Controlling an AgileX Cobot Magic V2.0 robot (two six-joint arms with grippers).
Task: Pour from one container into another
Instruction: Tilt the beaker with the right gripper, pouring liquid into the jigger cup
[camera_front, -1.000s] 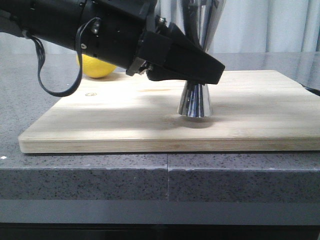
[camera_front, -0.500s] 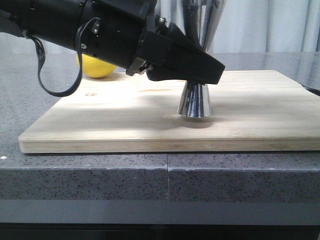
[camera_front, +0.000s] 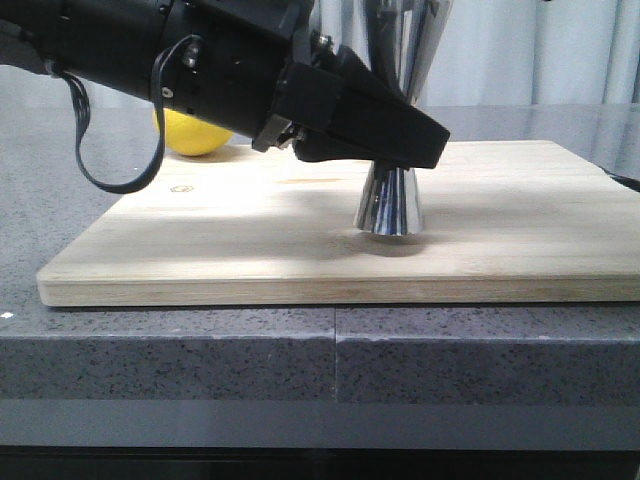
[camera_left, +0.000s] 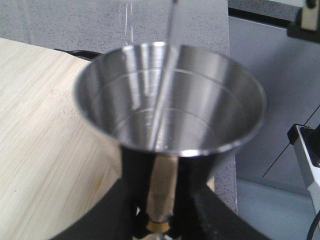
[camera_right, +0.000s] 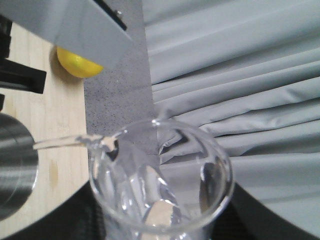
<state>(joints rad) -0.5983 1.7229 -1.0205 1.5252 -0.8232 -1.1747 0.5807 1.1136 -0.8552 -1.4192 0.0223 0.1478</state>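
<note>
The steel jigger (camera_front: 390, 205) stands upright on the wooden board (camera_front: 250, 250). My left gripper (camera_front: 405, 150) is shut on its narrow waist. In the left wrist view the jigger's open cup (camera_left: 170, 95) fills the picture, with the gold band (camera_left: 159, 227) between my left gripper's (camera_left: 162, 172) dark fingers. A thin clear stream (camera_left: 167, 75) falls into the cup. My right gripper (camera_right: 160, 222) is shut on the glass beaker (camera_right: 160, 185), which is tipped. Liquid runs off its lip (camera_right: 60, 142) toward the jigger (camera_right: 15, 172). Neither the beaker nor the right gripper shows in the front view.
A yellow lemon (camera_front: 195, 135) lies behind the left arm at the board's back left edge, and shows as the lemon (camera_right: 75, 62) in the right wrist view too. The board sits on a grey speckled counter (camera_front: 450, 350). Pale curtains (camera_right: 240, 75) hang behind.
</note>
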